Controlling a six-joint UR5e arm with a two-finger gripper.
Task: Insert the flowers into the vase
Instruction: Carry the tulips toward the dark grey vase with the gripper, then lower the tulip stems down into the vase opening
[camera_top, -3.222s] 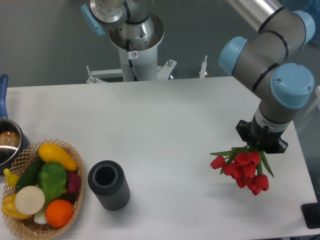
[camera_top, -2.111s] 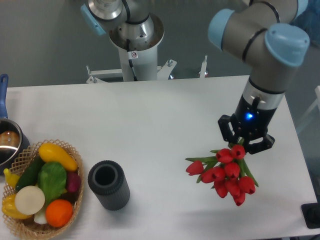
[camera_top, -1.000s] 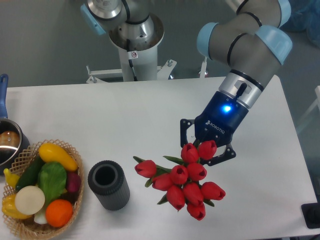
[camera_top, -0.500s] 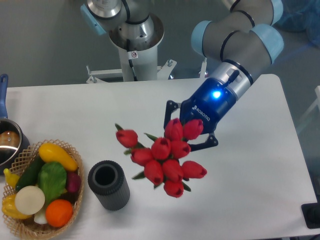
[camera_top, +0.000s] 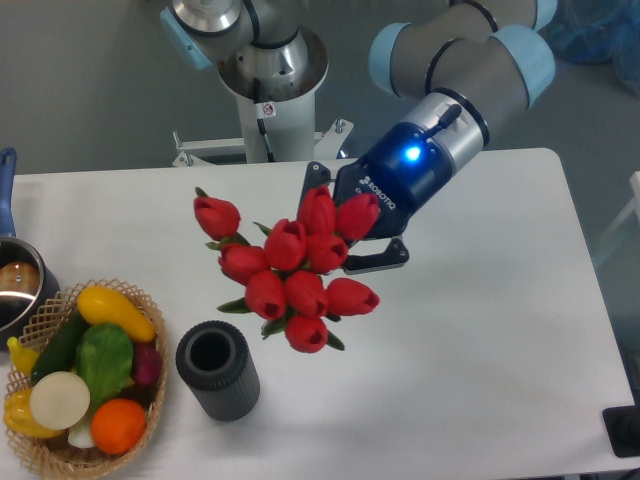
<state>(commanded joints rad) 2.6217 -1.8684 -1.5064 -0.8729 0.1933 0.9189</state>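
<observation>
The bunch of red tulip buds with green stems and leaves (camera_top: 290, 270) is held off the white table (camera_top: 480, 350) by the robot arm's two-finger gripper (camera_top: 345, 225), whose dark fingers are clenched around the stems just behind the blooms, one finger showing above the cluster and one to the right of it. The buds face the camera and fan out to the left of the fingers, so the stems themselves are almost wholly hidden behind the heads and the gripper body, and their lower ends cannot be seen. The dark grey ribbed cylindrical vase (camera_top: 217, 369) stands upright on the table with its round mouth open toward the camera, lying down and to the left of the gripper in the picture and just left of the lowest bud, though how high the flowers hang above it is unclear from this one view. The coming move turns on that offset: the stem ends probably have to be carried over the mouth and the bunch lowered stems-down. The bunch looks wider than the mouth. Left of the vase sits a wicker basket of colourful toy vegetables (camera_top: 80, 375), close enough that a wide swing could brush it.
</observation>
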